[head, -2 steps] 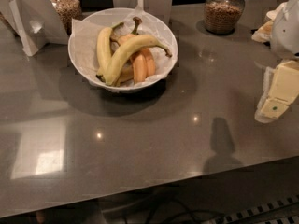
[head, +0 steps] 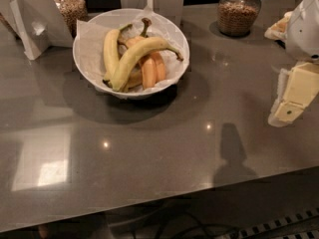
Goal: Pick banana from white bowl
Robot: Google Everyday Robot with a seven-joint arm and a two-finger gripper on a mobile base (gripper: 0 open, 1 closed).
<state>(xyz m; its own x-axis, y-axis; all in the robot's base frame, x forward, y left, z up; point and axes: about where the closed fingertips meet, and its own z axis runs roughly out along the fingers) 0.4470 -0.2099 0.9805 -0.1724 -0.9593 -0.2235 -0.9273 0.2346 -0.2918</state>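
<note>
Across the grey countertop (head: 149,153), upper left: white bowl (head: 134,94), paper-lined. Banana (head: 137,54) lies diagonally inside, over orange pieces (head: 149,71), stem toward right rim. Gripper (head: 291,101) hangs at right edge, well apart; open.

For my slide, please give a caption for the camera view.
Grey counter: gripper at right, apart from the white bowl holding the banana.

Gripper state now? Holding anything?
Gripper: right edge, over the counter, apart from the white bowl; open. Banana lies in the bowl.
</note>
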